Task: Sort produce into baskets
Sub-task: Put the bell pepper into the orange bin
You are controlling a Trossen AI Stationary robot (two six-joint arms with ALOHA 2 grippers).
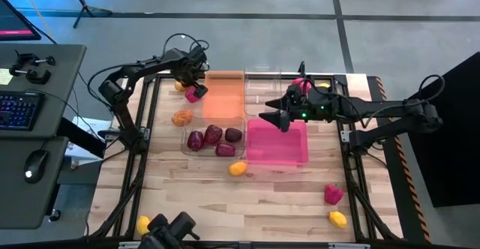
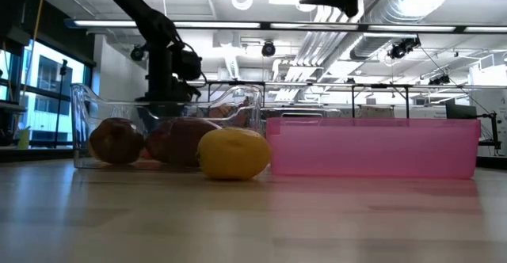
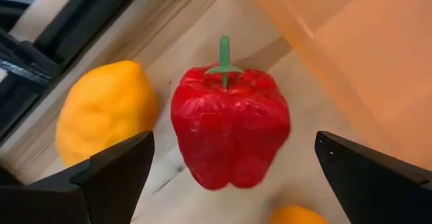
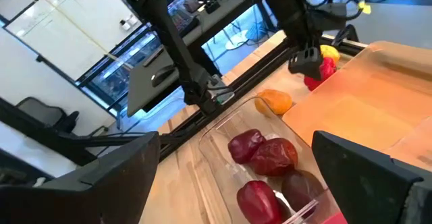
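On wooden table (image 1: 225,204), four baskets (image 1: 223,95).

Left wrist view: orange item (image 3: 297,214) cut by picture's edge, only sliver shows, kind cannot be told.

Low view: maroon produce (image 2: 182,140) partly hidden behind yellow lemon (image 2: 234,154); contents of pink basket (image 2: 372,146) not visible through its wall.

High view: yellow piece (image 1: 180,86) at far left mostly hidden under left gripper (image 1: 193,78); pink-red piece (image 1: 301,85) half covered by right arm (image 1: 352,108).

Right wrist view: nearest maroon piece (image 4: 260,200) cut off by picture's edge.
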